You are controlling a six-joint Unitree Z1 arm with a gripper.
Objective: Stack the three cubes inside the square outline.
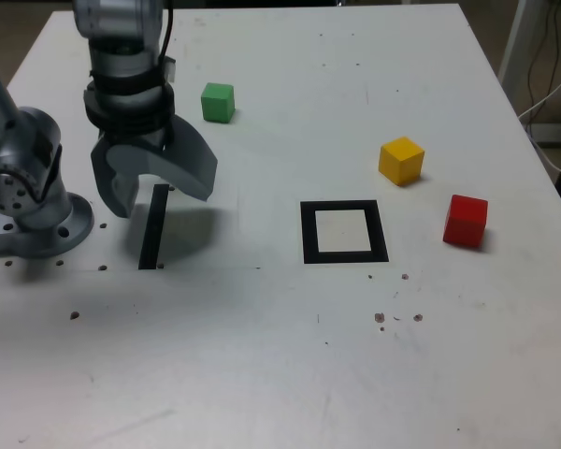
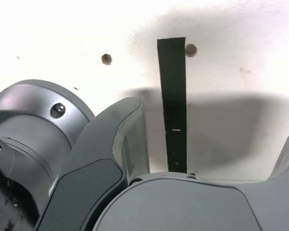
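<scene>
Going by the exterior view's left to right on the desk: the pincer hangs jaws apart, empty, over a black strip, partly hiding it. Then the green cube, the square outline with nothing inside, the yellow cube, and the red cube.

Your arm is silver-grey metal with rounded cylindrical housings and a round flanged base pierced by bolt holes. A black cable runs down the upper link, and black ribbed rings band the wrist. The hand has two broad, curved dark-grey fingers; a round-headed screw shows on the housing.
</scene>
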